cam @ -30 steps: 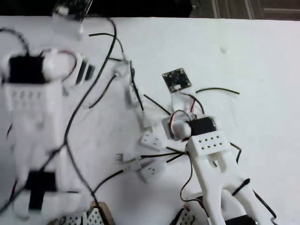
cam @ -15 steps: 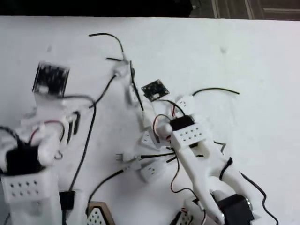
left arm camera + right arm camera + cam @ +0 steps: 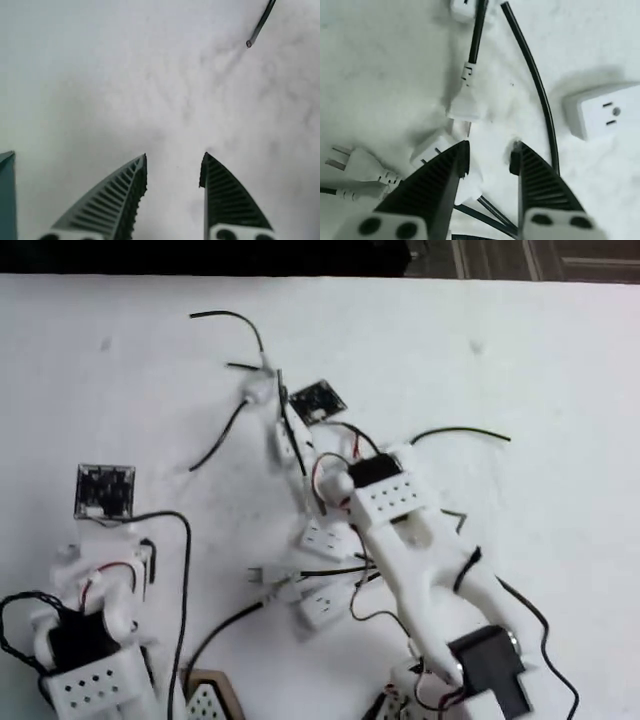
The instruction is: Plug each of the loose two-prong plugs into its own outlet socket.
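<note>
My right gripper (image 3: 489,152) is open, low over a tangle of black cords with nothing between its fingers. A loose two-prong plug (image 3: 362,165) lies beside one finger, and a white outlet socket (image 3: 600,112) lies off to the other side. A white plug body (image 3: 462,106) on a black cord lies just ahead. From above, the right arm (image 3: 400,530) stretches over two sockets (image 3: 322,538) (image 3: 325,605) and the loose plug (image 3: 262,578). My left gripper (image 3: 172,167) is open over bare white table; its arm (image 3: 95,640) is at the front left.
A black cable end (image 3: 257,27) lies ahead of the left gripper. More white plugs and cords (image 3: 258,390) trail toward the back of the white table (image 3: 520,360). A wooden-edged base (image 3: 205,698) sits at the front edge.
The left arm has pulled back from the far left to the front-left corner. The right arm has swung left and farther out over the plugs and cords.
</note>
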